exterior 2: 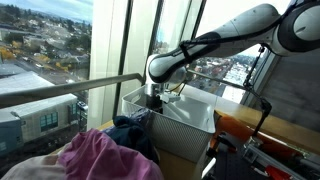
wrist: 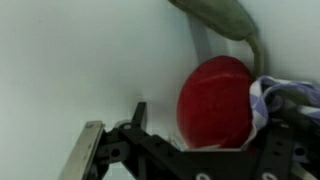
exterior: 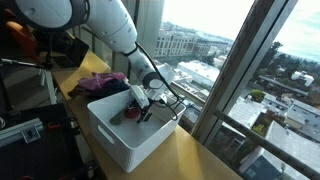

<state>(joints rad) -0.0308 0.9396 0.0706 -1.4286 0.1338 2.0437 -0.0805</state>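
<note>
My gripper (exterior: 141, 102) reaches down into a white bin (exterior: 112, 140) on the wooden table; it also shows in an exterior view (exterior 2: 153, 99). In the wrist view the gripper (wrist: 205, 125) is open, with a red rounded cloth item (wrist: 215, 95) between its fingers. There is a gap between the left finger and the red item. A blue-and-white checked cloth (wrist: 278, 95) lies against the right finger. A grey-green item (wrist: 225, 20) lies beyond on the bin's white floor. A dark red item (exterior: 130, 115) shows in the bin beside the gripper.
A pile of pink and purple clothes (exterior: 100, 82) lies on the table beside the bin. It also shows as pink cloth (exterior 2: 95, 155) and a dark blue garment (exterior 2: 130, 130). The bin (exterior 2: 185, 128) stands close to the window glass and a metal rail (exterior 2: 60, 92).
</note>
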